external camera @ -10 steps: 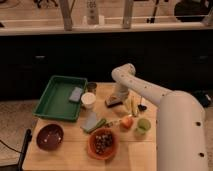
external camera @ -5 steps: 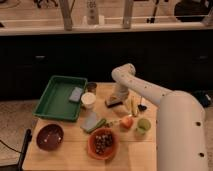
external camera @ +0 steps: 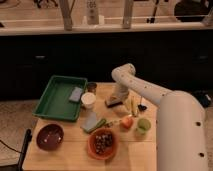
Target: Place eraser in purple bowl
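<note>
The eraser (external camera: pixel 113 104), a small flat dark block with a lighter base, lies on the wooden table (external camera: pixel 65 157) just right of the white cup (external camera: pixel 88 100). My gripper (external camera: pixel 118 97) is lowered right over the eraser, at or touching its top. The purple bowl (external camera: pixel 49 136) sits at the table's front left, far from the gripper and with nothing in it.
A green tray (external camera: pixel 56 102) holding a blue-grey sponge (external camera: pixel 76 94) stands at the left. Another sponge (external camera: pixel 90 121), an orange bowl with dark pieces (external camera: pixel 102 144), an orange fruit (external camera: pixel 127 122) and a green cup (external camera: pixel 144 125) lie in front. A brown cup (external camera: pixel 91 87) stands behind the white cup.
</note>
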Robot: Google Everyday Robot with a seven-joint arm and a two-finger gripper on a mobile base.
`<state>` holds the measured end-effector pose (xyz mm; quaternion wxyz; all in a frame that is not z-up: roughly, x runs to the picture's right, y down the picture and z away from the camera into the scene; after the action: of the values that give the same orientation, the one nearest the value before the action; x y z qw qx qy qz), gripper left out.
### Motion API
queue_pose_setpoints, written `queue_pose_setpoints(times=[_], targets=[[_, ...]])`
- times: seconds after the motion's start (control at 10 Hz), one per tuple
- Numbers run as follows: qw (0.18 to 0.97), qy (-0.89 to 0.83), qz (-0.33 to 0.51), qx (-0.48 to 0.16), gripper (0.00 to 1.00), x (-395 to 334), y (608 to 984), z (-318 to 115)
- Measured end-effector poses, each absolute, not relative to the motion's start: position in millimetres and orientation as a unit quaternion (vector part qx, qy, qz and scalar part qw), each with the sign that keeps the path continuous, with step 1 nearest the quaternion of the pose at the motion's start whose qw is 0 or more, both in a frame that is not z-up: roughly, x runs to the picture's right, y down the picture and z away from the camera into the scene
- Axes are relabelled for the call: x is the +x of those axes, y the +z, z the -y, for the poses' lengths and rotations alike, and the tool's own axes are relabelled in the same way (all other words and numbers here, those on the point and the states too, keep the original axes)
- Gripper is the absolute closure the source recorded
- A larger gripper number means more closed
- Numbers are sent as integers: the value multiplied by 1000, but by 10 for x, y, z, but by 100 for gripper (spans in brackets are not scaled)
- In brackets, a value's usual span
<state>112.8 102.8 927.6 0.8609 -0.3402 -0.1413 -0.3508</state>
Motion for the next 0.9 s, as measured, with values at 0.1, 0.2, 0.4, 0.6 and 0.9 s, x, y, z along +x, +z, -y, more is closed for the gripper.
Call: queue_pose_setpoints(times=[0.1, 0.2, 0.4, 0.6, 0.9], targets=[[861, -351, 141, -340, 21, 1128, 9276, -1028], [861, -351, 141, -340, 29, 1128, 9276, -1029], [861, -351, 142, -340, 50, 1120, 9274, -1022], [861, -351, 146, -339, 70, 1073, 9250, -997], [860, -353, 143, -340, 96, 1093, 9218, -975]])
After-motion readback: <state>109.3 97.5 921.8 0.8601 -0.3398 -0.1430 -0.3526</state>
